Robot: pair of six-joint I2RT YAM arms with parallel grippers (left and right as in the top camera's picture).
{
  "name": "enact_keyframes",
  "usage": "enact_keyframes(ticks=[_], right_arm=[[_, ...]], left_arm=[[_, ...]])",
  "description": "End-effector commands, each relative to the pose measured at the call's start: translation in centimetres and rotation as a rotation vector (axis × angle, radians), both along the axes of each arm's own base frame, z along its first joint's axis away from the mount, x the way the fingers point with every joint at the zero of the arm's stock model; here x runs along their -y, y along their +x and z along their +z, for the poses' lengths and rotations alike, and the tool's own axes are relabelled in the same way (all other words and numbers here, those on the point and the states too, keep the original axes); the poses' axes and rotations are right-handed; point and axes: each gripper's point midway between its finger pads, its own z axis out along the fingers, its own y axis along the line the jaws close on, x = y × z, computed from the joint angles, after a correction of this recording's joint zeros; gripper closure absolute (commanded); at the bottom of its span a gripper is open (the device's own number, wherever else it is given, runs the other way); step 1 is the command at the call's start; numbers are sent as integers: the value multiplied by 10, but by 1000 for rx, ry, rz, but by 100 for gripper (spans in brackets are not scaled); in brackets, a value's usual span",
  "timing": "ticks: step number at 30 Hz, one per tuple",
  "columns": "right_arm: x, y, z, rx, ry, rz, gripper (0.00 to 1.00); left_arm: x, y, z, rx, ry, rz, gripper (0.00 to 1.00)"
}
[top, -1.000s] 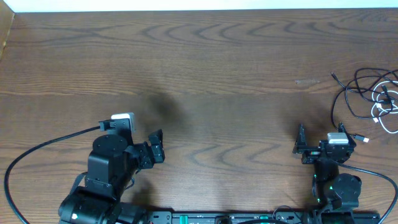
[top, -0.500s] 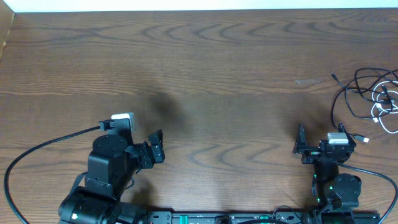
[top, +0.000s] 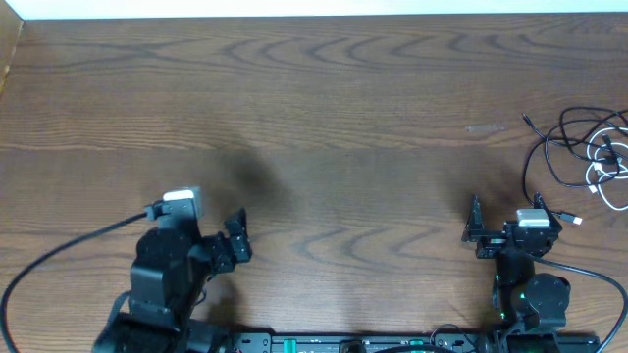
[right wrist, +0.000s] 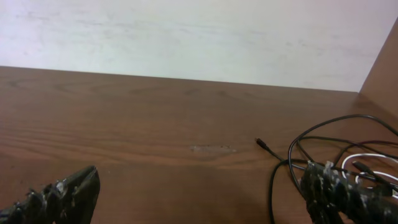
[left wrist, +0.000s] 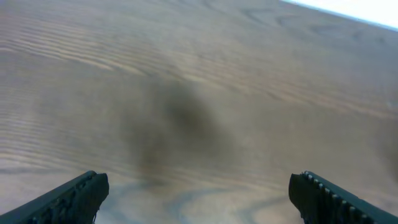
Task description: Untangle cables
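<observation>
- The right gripper (top: 512,226) has its jaws spread wide with nothing between them. The wrist view shows wood and part of the black cable beyond the gap.
- The left gripper (top: 236,242) also stands wide apart and empty. Only the wooden table (top: 343,98) shows ahead of its jaws, with no cord in its wrist view.
- The black cable (top: 549,152) and white cable (top: 601,175) lie in one loose tangle ahead of the right jaws and off to their right side. They are near the jaws but not touching them, and they sit close to the table's right edge, where part of the heap runs out of the overhead view.
- In the right wrist view, the black cable's loops (right wrist: 292,155) rise just beyond the right-hand finger. The white cable (right wrist: 367,158) is threaded through them further right.
- A small plug (top: 526,120) on a free black end points away from the heap, ahead of the jaws and slightly right of their centre line.
- The nearest black loop is long and narrow. Its length runs roughly along the line the right jaws point, so they face the loop end-on and not across it.
- The right arm is much the nearer. The left jaws are well apart from the tangle, with the width of the table between them.
- In my judgement, the coming move is the left arm turning its gripper to point forward.
</observation>
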Motion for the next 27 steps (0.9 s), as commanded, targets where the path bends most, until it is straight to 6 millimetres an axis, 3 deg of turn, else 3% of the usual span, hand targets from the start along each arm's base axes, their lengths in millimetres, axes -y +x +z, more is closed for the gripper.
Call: enact_keyframes(ticks=[1,11,21,27], right_arm=[[1,0,0,1,-4,-4,1],[1,0,0,1,-4,-4,1],[1,0,0,0,-5,-4,1],[1,0,0,0,-5,-4,1]], left_arm=[[-16,1,-12,72,10,68,2],[-34,19,-29,368,-31,162,2],[-31,38,-8,700,43,112,2],[-31,40,-1,795,136,91,2]])
